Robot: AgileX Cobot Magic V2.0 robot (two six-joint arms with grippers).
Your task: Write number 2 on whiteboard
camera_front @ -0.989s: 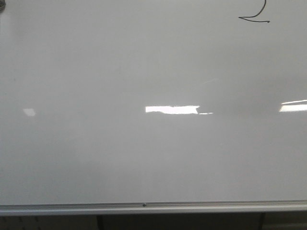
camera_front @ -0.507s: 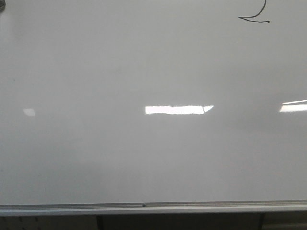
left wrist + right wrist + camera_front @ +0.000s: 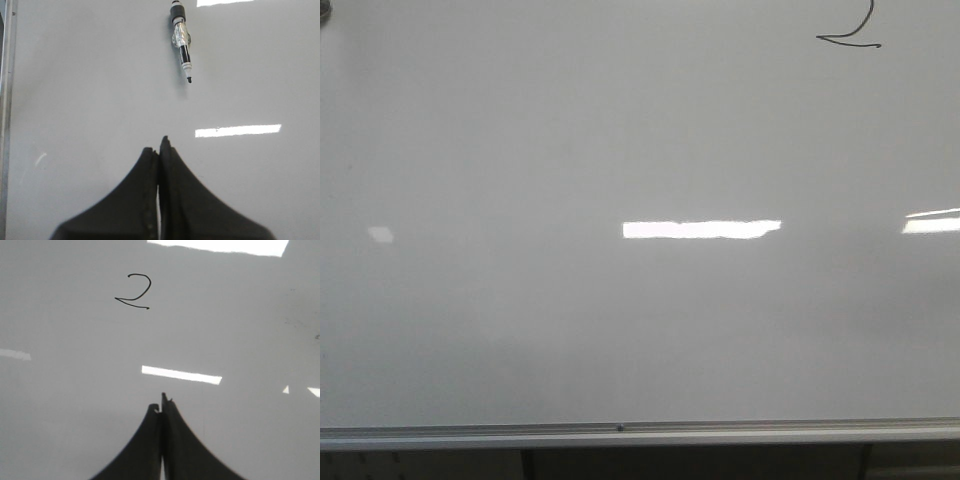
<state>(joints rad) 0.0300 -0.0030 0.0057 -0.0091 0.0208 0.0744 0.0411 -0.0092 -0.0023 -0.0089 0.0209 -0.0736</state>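
Even dim light, glare strips, grainy

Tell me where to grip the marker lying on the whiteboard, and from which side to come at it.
Grip the marker mid-barrel, around the clear-wrapped section, well back from the exposed black tip. It lies flat on the whiteboard, so probably come straight down from above, fingers straddling the barrel across its long axis. The left gripper, now shut, must open first.

You can read one sign only: the number 2 [image 3: 134, 291], handwritten in thin black marker on the whiteboard [image 3: 240, 315]. In the front view just its lower curve and flat base [image 3: 850, 36] show at the board's upper edge. Any print on the marker [image 3: 182, 41] is too small to read.
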